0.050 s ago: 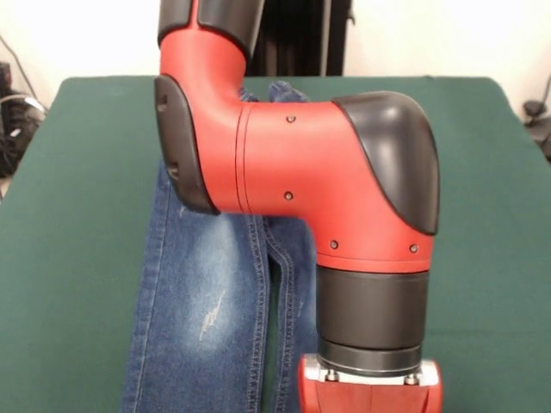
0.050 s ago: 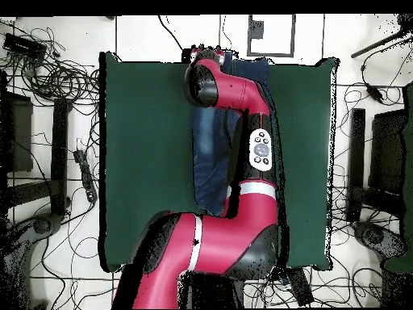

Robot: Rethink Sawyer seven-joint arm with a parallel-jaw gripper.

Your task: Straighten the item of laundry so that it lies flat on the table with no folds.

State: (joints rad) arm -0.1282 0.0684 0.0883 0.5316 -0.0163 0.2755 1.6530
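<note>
Jeans (image 1: 202, 301) lower centre on counter (image 1: 77, 215): soft, heavyish denim; take hold at a hem. My hand's state: cannot tell.

Front view: taken close and at a downward slant across the dark green cloth table (image 1: 77, 215), largely filled by the red and black arm (image 1: 318, 185).
Overhead view: taken straight down, farther off; whole table seen.
Shared: table, arm, blue denim jeans (image 2: 211, 161).

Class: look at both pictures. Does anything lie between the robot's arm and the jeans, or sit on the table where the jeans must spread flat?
Nothing visible does. The jeans lie lengthwise on the green table with bare cloth either side. The arm stretches above them, hiding part of them and the gripper.
</note>
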